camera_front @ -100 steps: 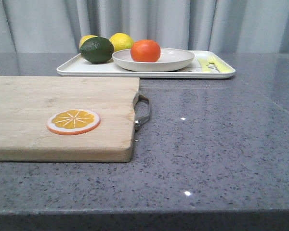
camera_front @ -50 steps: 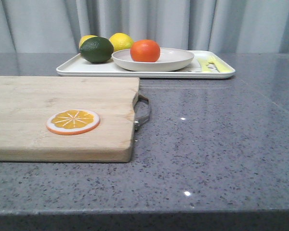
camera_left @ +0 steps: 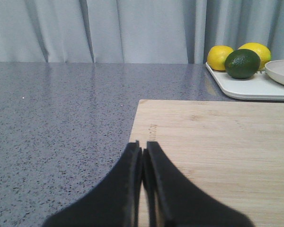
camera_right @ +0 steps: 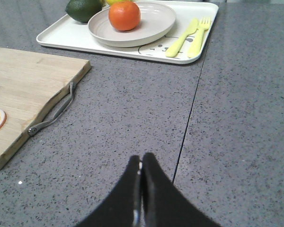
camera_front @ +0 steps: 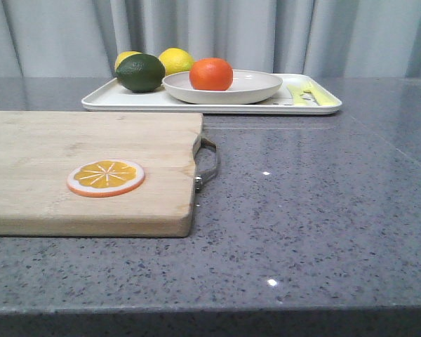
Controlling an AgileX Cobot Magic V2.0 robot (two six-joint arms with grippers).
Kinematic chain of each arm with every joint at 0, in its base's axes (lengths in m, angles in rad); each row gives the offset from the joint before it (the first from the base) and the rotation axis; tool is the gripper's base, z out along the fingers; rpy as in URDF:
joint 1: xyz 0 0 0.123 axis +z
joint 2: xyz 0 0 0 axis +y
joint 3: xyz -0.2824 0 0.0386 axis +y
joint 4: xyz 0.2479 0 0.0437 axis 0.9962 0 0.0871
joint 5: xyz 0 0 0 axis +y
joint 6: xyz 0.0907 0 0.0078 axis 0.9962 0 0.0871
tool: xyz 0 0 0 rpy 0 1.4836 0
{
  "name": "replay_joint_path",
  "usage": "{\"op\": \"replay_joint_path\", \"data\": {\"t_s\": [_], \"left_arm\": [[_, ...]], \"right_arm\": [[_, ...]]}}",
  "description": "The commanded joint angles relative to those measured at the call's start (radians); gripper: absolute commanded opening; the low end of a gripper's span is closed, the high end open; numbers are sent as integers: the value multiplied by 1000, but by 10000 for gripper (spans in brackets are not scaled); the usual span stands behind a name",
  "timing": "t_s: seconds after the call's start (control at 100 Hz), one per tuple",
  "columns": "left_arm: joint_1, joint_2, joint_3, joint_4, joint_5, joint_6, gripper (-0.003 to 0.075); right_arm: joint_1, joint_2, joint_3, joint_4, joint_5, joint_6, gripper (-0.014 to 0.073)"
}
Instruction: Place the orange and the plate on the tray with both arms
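Grey countertop held the tray (camera_front: 105, 99); orange (camera_front: 211, 74) sat on plate (camera_front: 256, 88) there, task apparently done, both claws (camera_left: 143, 158) (camera_right: 141, 170) closed, empty.

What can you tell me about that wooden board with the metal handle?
The pale rectangular wooden cutting board lies flat on the speckled grey stone table, nearer the camera than the white rectangular tray and apart from it. It is thick, light-grained and looks like bamboo. A thin grey metal handle loops from its right end. A flat orange slice disc rests on top. Nothing else touches it.
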Motion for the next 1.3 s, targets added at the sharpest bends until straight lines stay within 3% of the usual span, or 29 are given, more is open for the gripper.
{"op": "replay_joint_path", "data": {"t_s": [0.0, 0.91, 1.13, 1.29], "left_arm": [[3, -33, 7, -2, -80, 0, -20], [3, -33, 7, -2, -80, 0, -20], [3, -33, 7, -2, -80, 0, -20], [3, -33, 7, -2, -80, 0, -20]], "right_arm": [[-1, 5, -26, 5, -80, -11, -68], [-2, 7, -18, 4, -97, -11, -68], [-29, -6, 113, -76, -440, -9, -68], [-74, -79, 220, -196, -584, 59, -68]]}}
